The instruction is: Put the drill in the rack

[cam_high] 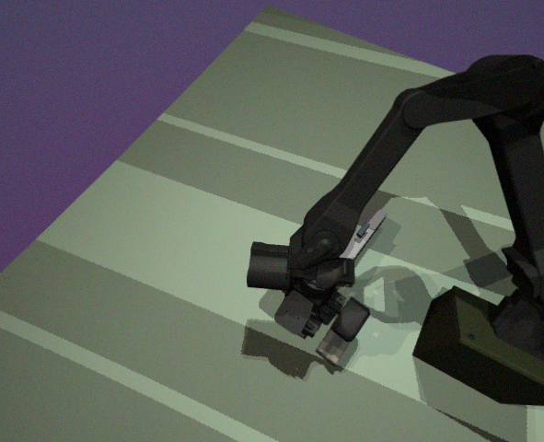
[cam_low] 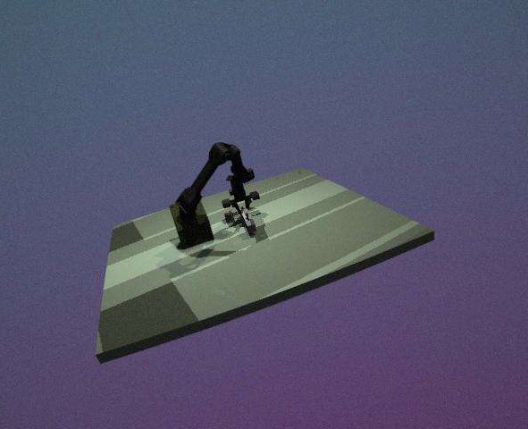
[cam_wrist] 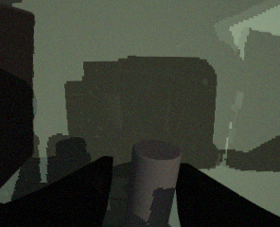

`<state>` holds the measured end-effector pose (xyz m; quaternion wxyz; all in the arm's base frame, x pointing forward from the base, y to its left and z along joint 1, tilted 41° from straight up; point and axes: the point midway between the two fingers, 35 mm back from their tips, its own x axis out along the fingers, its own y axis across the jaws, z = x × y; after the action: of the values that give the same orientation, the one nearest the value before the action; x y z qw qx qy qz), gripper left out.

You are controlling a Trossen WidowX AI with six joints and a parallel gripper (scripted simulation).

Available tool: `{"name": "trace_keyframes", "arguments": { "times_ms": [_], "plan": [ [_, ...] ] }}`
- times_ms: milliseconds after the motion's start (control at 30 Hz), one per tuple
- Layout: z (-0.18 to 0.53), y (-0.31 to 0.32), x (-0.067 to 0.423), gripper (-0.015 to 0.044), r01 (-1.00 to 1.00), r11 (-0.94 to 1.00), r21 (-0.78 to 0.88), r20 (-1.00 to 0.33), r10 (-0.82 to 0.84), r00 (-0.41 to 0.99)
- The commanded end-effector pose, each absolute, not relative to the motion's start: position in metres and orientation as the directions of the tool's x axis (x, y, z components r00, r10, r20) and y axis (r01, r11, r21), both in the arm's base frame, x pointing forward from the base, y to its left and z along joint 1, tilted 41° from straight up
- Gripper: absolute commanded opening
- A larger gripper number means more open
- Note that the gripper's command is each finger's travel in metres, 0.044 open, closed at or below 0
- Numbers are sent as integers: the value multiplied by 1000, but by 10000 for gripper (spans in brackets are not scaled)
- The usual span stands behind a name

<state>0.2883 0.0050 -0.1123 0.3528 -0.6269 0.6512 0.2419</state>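
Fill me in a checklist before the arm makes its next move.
1. Cylinder between the gripper's fingers in the wrist view: ok.
2. Cylinder centred between them: not ok; it sits nearer the right-hand finger in the picture, with a gap on the left.
3. Firm grip on the cylinder: cannot tell; its lower part runs out of the picture.
4. Key pressed down: cannot tell; no view singles out the key.
5. Pale bar in full view from above: not ok; the arm covers one end.
6. Drill laid in the rack: cannot tell; neither is identifiable.
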Motion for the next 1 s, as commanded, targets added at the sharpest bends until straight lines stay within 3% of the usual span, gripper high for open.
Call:
{"name": "trace_keyframes", "arguments": {
  "times_ms": [0,133,967],
  "plan": [
    [-112,5,288,46,-987,97,-127,-763,-646,35],
    [-112,5,288,0,-987,97,-127,-763,-646,35],
    [-117,17,289,0,-988,95,-125,-761,-648,34]
  ]
}}
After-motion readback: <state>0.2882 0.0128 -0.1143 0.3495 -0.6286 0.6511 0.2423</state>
